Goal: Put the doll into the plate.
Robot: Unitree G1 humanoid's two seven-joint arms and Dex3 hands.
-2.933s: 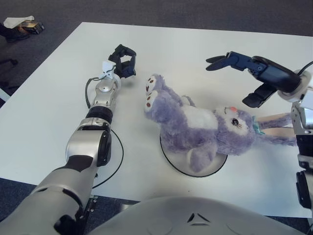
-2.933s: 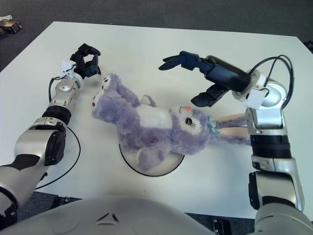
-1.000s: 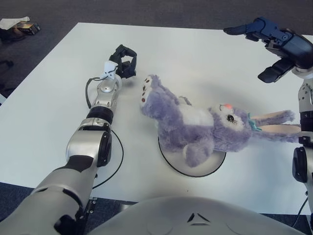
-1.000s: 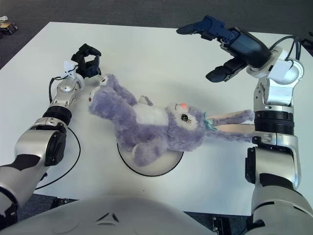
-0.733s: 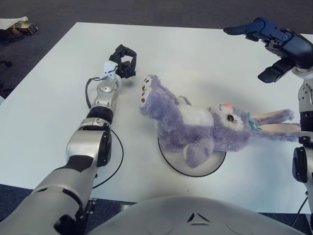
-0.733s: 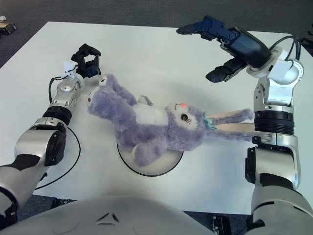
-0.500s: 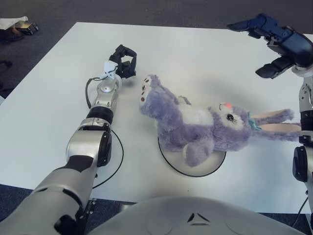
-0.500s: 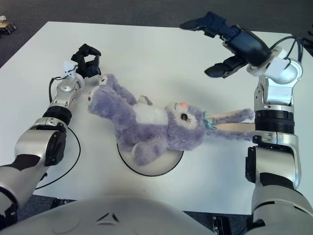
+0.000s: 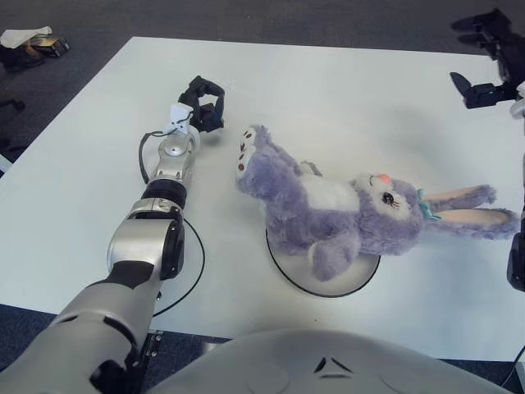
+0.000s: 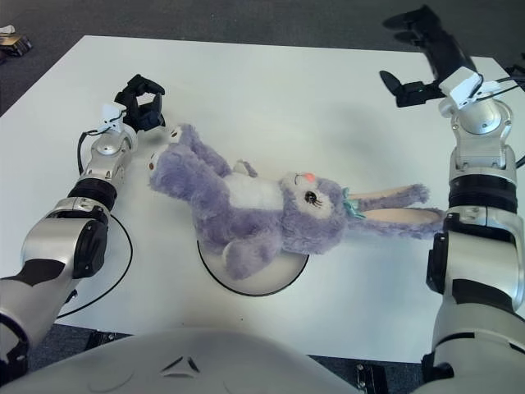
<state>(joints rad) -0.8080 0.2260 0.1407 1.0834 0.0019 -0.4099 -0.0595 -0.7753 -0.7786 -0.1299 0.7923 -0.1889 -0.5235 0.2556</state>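
Doll (image 10: 254, 215) lying across plate (image 10: 279, 280), mostly overhanging onto counter (image 10: 271, 98); risking rolling off. Right hand (image 10: 422, 57) hovering spread, empty; left hand (image 10: 139, 100) curling empty beside feet.

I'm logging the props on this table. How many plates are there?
1. The plate sits near the table's front edge, mostly covered by the purple doll lying across it. Nothing suggests a second plate, though the doll could hide something small.

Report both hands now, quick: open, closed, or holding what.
Left hand: fingers curled, holding nothing, beside the doll's feet.
Right hand: open, holding nothing, at the table's far right, clear of the doll.
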